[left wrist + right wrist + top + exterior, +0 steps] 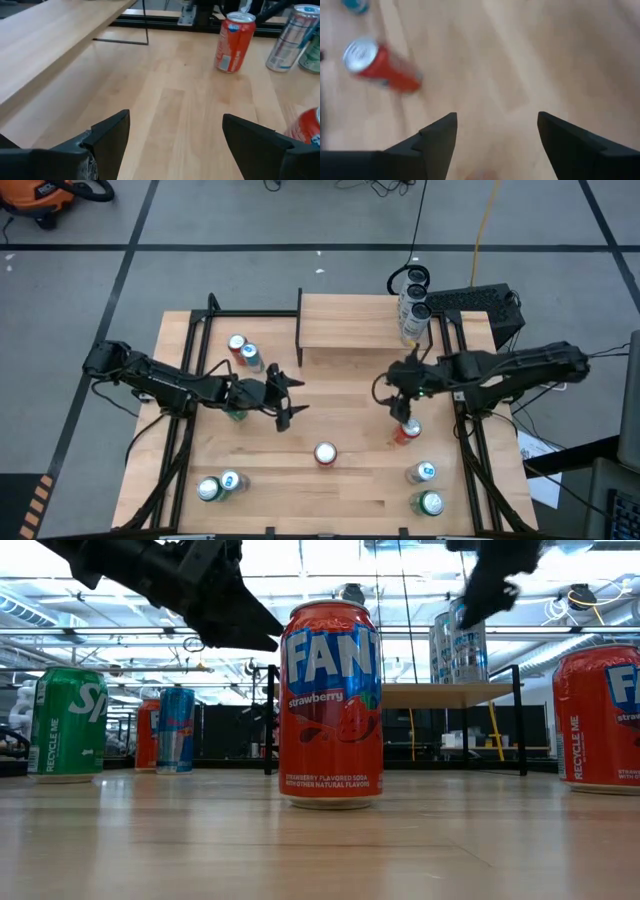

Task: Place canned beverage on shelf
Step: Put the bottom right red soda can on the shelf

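The canned beverage nearest to being handled is a red can [407, 431] that stands upright on the tabletop [350, 490], on the right side, well short of the shelf [345, 320]. It is not held. The right gripper [403, 408] hangs just beside and above it, on the shelf side. The right wrist view shows its fingers [437, 137] spread wide with only bare wood between them.

The shelf sits at the far middle of the table. Three tall silver cans [413, 308] are already at its right end, and the rest of the board is bare.

The left gripper [292, 400] is near the table's middle, also spread wide and empty, facing across the wood toward the right side. Other cans stand around: a Fanta can [325, 453] at the centre front, two [243, 351] by the shelf's left leg, and green and blue ones at both front corners.

By my reading the step in hand is the pick, not yet made. The next move calls for the right gripper to come down with a finger on either side of the red can and close on its body. It must then lift the can higher than the board's edge and carry it to a free part of the shelf, clear of the tall cans.
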Controlling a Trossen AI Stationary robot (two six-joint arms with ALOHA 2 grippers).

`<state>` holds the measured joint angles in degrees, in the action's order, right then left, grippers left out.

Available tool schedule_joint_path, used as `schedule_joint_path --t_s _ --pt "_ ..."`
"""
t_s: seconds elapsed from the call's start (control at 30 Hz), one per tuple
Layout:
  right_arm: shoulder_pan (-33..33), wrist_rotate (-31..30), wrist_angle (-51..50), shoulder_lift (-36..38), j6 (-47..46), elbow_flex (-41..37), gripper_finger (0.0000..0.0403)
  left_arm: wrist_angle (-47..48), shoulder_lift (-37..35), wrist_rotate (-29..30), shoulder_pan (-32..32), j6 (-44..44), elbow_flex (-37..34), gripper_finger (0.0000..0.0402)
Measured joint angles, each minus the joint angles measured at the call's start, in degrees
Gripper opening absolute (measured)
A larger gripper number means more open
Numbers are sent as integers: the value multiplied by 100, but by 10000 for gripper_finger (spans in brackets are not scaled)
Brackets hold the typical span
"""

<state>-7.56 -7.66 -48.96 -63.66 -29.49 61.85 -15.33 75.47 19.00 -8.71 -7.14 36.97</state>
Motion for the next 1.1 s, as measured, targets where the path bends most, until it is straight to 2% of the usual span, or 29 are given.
schedule_joint_path --t_s 0.2,0.37,0.5,0.83,1.1 --pt "-435 505 -1212 -145 -758 140 264 -240 6 914 11 40 0 314" --pt "-663 782 -2004 -147 -1134 137 264 -193 6 937 1 43 0 314" --pt "-796 835 -2015 -171 -1201 137 280 -38 6 938 7 35 0 314" --pt "-1143 917 -1989 -832 -1466 131 361 -61 182 936 4 -9 0 314" --pt "-1168 626 -2101 -1254 -1920 129 367 -104 592 974 7 -13 0 314"
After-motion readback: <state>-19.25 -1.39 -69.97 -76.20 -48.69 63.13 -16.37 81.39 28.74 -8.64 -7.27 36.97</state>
